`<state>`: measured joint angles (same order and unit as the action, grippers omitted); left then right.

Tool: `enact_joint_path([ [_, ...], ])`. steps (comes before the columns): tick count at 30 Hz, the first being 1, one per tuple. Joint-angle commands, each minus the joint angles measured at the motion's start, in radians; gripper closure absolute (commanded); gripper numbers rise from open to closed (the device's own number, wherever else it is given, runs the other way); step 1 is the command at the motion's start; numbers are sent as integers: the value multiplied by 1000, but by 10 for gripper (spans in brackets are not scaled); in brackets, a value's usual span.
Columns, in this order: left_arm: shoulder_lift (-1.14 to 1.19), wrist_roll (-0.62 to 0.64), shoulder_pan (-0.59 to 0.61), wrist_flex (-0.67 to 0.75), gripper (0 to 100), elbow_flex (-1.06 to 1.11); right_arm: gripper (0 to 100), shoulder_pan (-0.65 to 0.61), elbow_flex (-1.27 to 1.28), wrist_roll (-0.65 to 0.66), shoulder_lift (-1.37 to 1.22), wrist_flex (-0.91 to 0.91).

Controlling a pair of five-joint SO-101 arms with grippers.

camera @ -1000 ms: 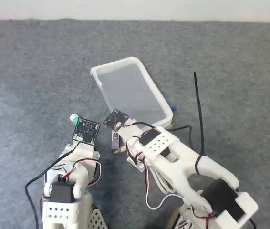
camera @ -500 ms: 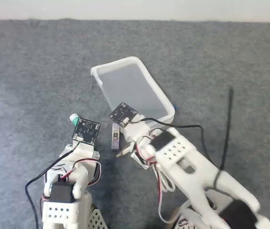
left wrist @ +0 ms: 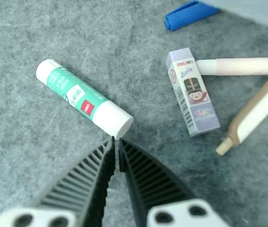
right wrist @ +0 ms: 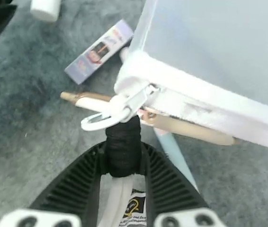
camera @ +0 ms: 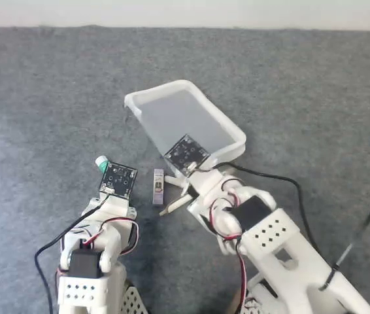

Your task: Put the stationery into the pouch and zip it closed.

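The translucent white pouch (camera: 184,120) lies open-side toward the arms, and its near corner is raised. My right gripper (right wrist: 122,146) is shut on the black pull tab of the white zipper slider (right wrist: 111,111) at that corner. A purple-white eraser (camera: 159,186) and a beige pen (camera: 175,205) lie on the carpet beside it. Under the pouch edge rest another beige pen (right wrist: 191,128) and a light blue pen (right wrist: 175,152). My left gripper (left wrist: 115,143) is shut with nothing in it, its tips just short of the white cap of the green glue stick (left wrist: 83,101).
A blue pen cap (left wrist: 188,13) pokes out from under the pouch. The left arm (camera: 117,178) stands left of the eraser, with the right arm (camera: 250,219) close beside it. Grey carpet (camera: 316,98) lies open around and beyond the pouch.
My right arm has risen with the zipper pull, lifting the pouch's near corner. The left arm has stayed still.
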<state>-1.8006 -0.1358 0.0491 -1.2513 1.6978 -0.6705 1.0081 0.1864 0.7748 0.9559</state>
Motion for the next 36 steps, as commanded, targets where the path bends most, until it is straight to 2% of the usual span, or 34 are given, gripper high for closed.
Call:
enact_joint_path([
  [1,-17,12,-3,-11,988,-13,992,22,-11,29,48,-44],
  [9,-18,8,6,-11,988,-19,992,18,-41,100,48,-185],
  [16,-18,6,8,-11,988,-127,992,16,-193,120,45,-194],
  [20,-18,6,5,-8,988,-205,992,16,-199,100,44,-193],
  [24,-18,5,8,51,988,-240,992,16,-163,55,54,-214],
  [27,-18,5,6,163,983,-262,992,18,-160,48,51,-222],
  [30,-18,12,8,255,915,-262,992,18,-160,46,47,-223],
  [34,-18,28,8,256,782,-263,992,16,-143,46,54,-225],
  [36,-18,80,8,262,763,-265,992,15,-129,46,54,-239],
])
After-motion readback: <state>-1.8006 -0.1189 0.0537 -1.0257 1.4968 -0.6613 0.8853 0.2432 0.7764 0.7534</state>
